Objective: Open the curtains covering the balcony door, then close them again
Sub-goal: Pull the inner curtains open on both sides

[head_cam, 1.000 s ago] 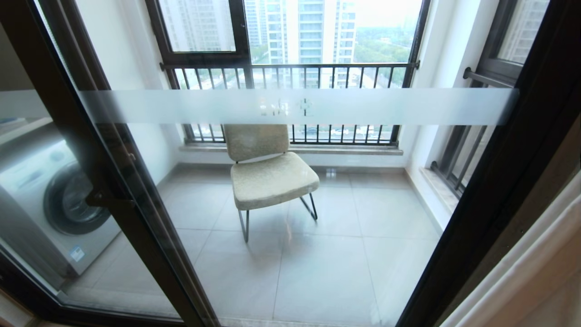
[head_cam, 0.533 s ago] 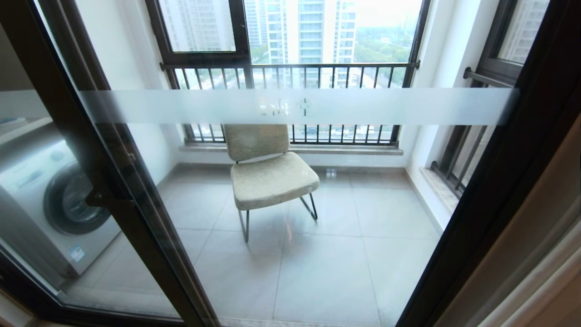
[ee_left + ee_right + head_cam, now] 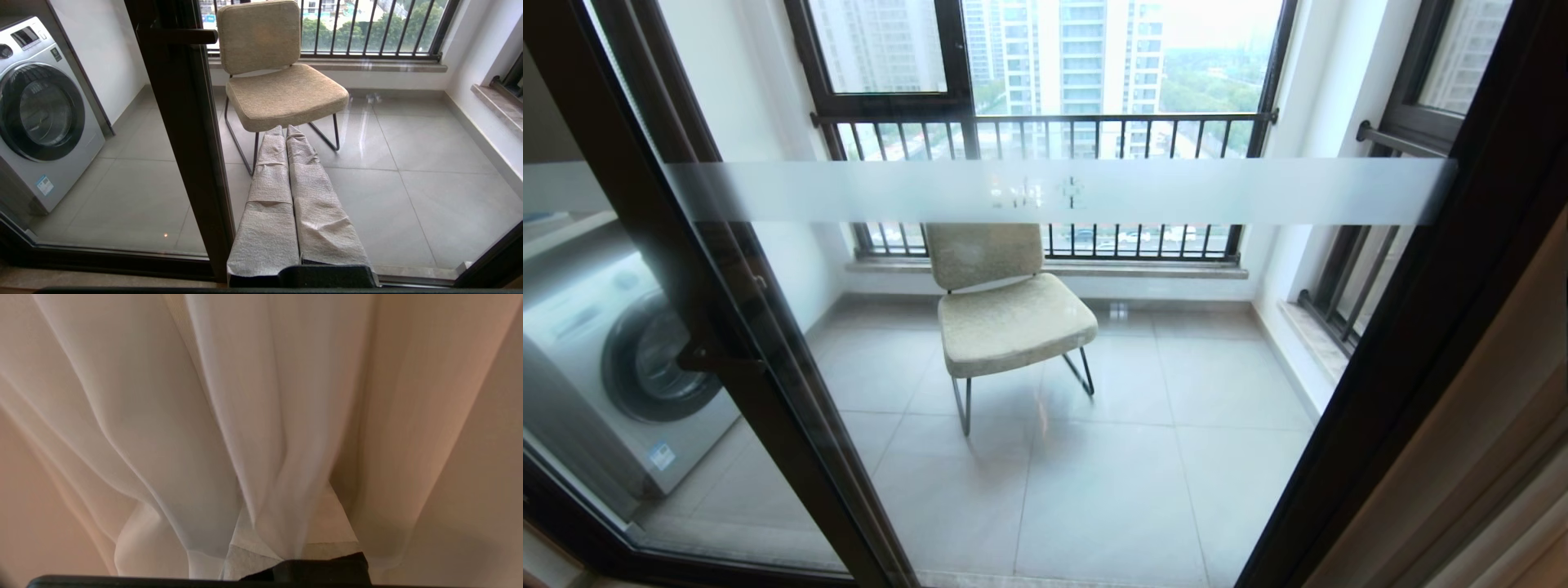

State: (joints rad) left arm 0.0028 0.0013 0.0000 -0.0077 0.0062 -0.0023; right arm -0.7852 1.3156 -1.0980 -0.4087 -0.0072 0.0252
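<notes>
The balcony door (image 3: 1421,310) stands uncovered, its dark frames holding glass with a frosted band (image 3: 1176,192). Only a strip of the cream curtains (image 3: 1539,543) shows at the head view's lower right corner. In the right wrist view the curtains (image 3: 155,416) fill the picture, white sheer folds over beige cloth. My right gripper (image 3: 282,539) is shut on the curtains, a gathered sheer fold running down between its wrapped fingers (image 3: 245,557). My left gripper (image 3: 286,130) is shut and empty, parked low in front of the door frame (image 3: 184,122).
Behind the glass, a beige chair (image 3: 1005,310) on thin metal legs stands on the tiled balcony floor. A washing machine (image 3: 621,367) sits at the left. Black-railed windows (image 3: 1045,131) close the balcony's far side and right side.
The white pleats at the head view's lower right have slid farther right, almost out of the picture, uncovering more beige wall beside the door frame. The left arm has not moved.
</notes>
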